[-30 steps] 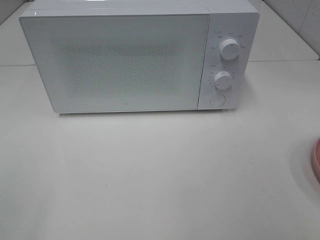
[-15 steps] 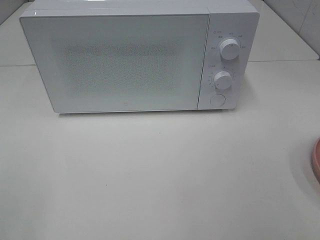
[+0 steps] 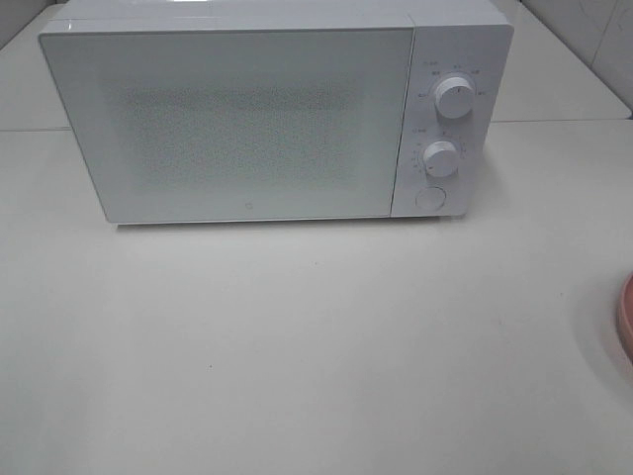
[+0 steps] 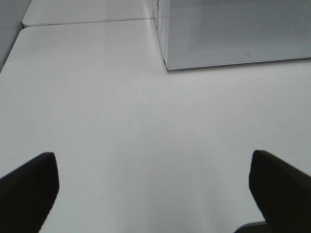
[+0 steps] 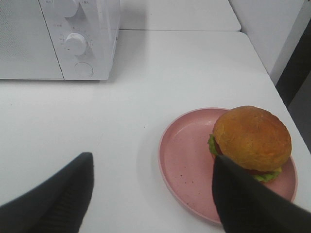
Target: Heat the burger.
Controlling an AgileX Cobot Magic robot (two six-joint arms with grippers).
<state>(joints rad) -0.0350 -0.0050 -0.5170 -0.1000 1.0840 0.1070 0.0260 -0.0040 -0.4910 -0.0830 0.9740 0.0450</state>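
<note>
Microwave (image 3: 277,114) sits at the back of the white counter (image 3: 297,346), door shut, two knobs (image 3: 453,97) and a round button (image 3: 430,198) on its right-hand panel. Neither arm shows in the high view; only a sliver of the pink plate (image 3: 626,317) pokes in at the right edge.

Burger (image 5: 251,138) sits on the plate (image 5: 187,160), off-centre toward the side away from the microwave, bun up, lettuce showing at the rim. Plate is well apart from the microwave, in front of it and to the right.

Right gripper (image 5: 150,194) hovers above the near edge of the plate, fingers (image 5: 63,194) spread, nothing between them (one finger overlaps the burger in the wrist view, contact can't be told).

Left gripper (image 4: 155,189) hangs over bare counter in front of the microwave's left corner, fingers (image 4: 29,187) spread wide, holding nothing.
</note>
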